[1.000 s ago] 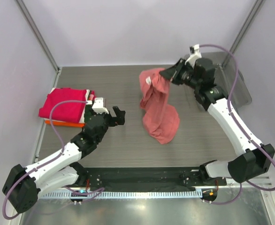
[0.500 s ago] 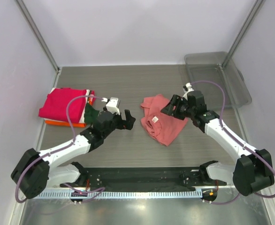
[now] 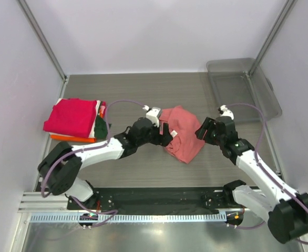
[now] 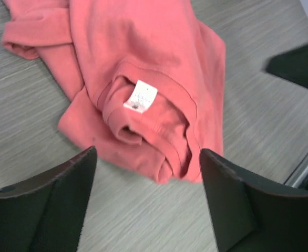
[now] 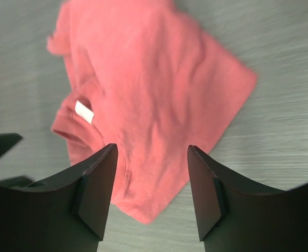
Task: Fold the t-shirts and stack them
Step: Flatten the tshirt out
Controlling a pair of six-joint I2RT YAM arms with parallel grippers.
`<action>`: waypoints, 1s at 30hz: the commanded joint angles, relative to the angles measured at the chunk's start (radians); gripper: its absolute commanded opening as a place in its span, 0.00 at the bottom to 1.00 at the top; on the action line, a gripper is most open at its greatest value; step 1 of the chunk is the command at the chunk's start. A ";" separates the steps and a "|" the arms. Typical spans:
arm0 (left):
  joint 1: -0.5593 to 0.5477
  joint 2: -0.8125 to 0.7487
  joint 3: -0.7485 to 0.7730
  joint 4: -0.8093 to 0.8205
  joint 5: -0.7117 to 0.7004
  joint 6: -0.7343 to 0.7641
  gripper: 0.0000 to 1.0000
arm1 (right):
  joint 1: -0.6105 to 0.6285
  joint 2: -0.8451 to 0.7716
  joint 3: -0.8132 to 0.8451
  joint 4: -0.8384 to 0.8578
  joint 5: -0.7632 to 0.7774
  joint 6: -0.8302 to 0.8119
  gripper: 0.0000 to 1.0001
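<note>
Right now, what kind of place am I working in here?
Likely a robot lab test cell, not a home: a grey table boxed in by plain white panels on metal posts, with the left arm and right arm bolted to a rail at its near edge.

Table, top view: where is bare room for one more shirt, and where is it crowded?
Bare: the far strip of table between the folded stack and the bin; also the near strip between the coral shirt and the black base rail. Crowded: the centre, where left claw and right claw flank that shirt.
</note>
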 commanded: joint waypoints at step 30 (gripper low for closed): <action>0.436 -0.256 0.393 -0.691 -0.047 -0.232 0.00 | -0.005 -0.161 -0.008 -0.024 0.114 -0.004 0.54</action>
